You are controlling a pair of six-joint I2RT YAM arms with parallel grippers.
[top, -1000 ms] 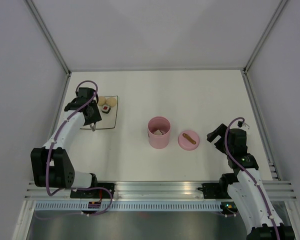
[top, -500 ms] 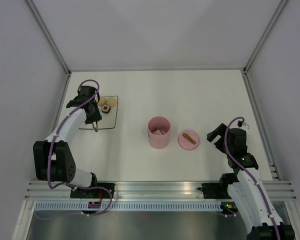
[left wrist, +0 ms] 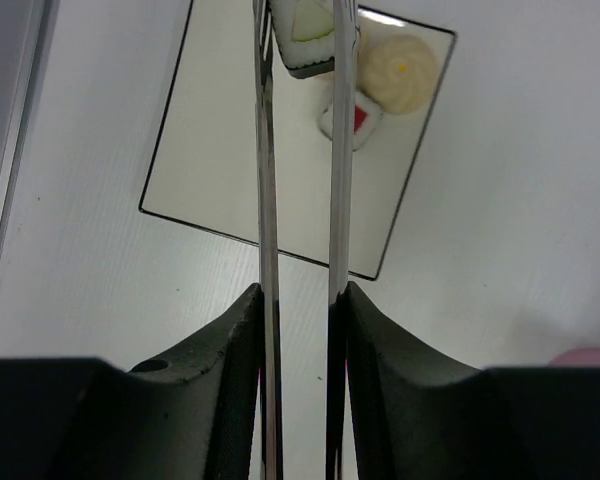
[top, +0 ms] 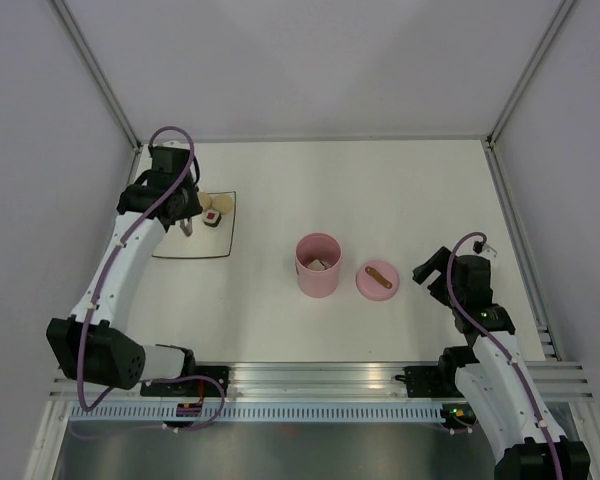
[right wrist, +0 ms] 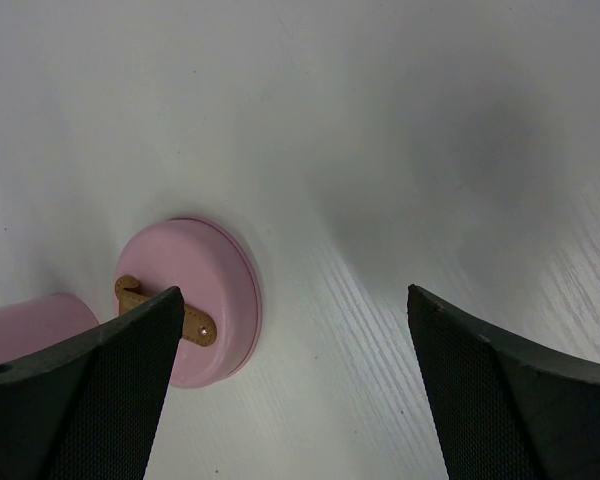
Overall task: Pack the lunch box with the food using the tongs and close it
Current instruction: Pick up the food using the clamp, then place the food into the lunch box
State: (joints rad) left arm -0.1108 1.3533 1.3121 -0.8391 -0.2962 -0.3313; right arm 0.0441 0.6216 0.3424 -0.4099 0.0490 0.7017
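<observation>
At ten o'clock from the open lunch box (top: 318,285), the left arm (top: 130,255) stretches long over the tray (left wrist: 220,150). Its left gripper (left wrist: 300,300) squeezes the tongs (left wrist: 267,180), whose tips pinch a sushi piece (left wrist: 302,40). The right gripper (right wrist: 290,295), its arm folded, hovers with jaws spread wide at three o'clock of the lid (right wrist: 215,270).

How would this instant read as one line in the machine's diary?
left claw: squeezing tongs on a sushi piece at tray | right claw: open, empty, near lid | lunch box: open
</observation>
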